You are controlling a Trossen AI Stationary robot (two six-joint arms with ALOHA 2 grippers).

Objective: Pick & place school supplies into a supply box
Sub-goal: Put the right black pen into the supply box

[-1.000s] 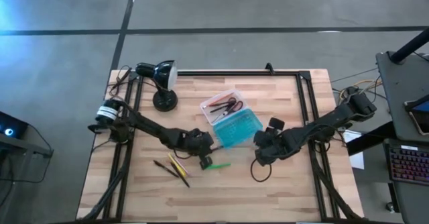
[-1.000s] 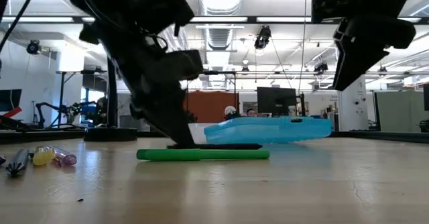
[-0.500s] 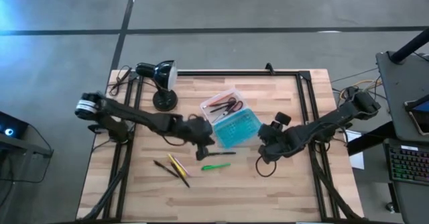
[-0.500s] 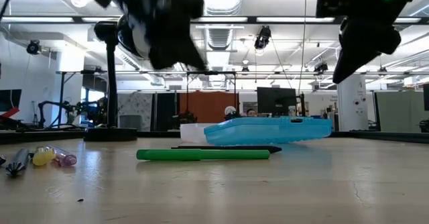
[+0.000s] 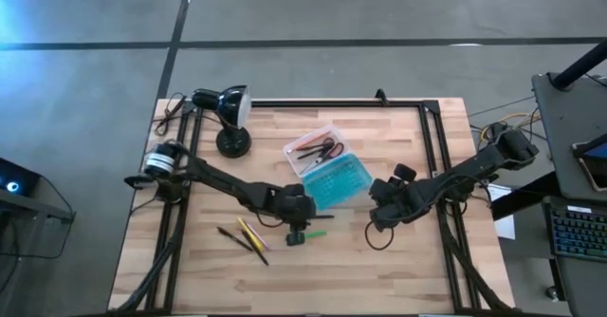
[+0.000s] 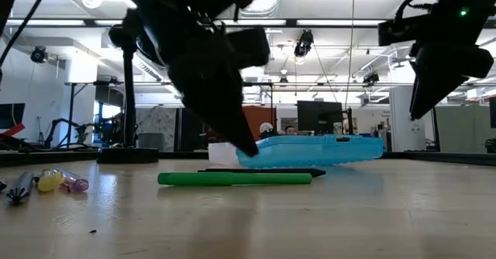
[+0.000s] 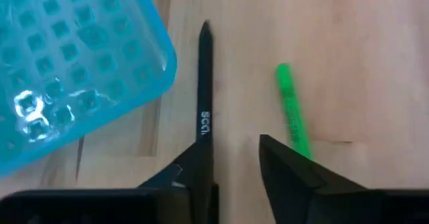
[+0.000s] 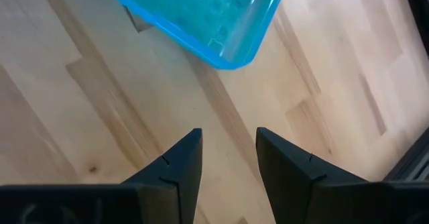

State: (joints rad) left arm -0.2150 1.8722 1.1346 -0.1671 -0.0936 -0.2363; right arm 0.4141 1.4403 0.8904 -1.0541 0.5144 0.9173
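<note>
Left gripper [image 7: 236, 158], jaws spread, beside the supply box [image 5: 327, 168], over a dark pen [image 7: 204, 83] and green marker [image 7: 291, 110]; right gripper [image 8: 224, 150], jaws spread, on the box's opposite side

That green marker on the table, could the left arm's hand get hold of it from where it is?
Probably yes: the left hand hangs open just above the green marker and a black pen, with nothing covering either.

Left tool [image 7: 231, 163] low, fingers parted; right tool [image 8: 224, 153] likewise, raised.
</note>
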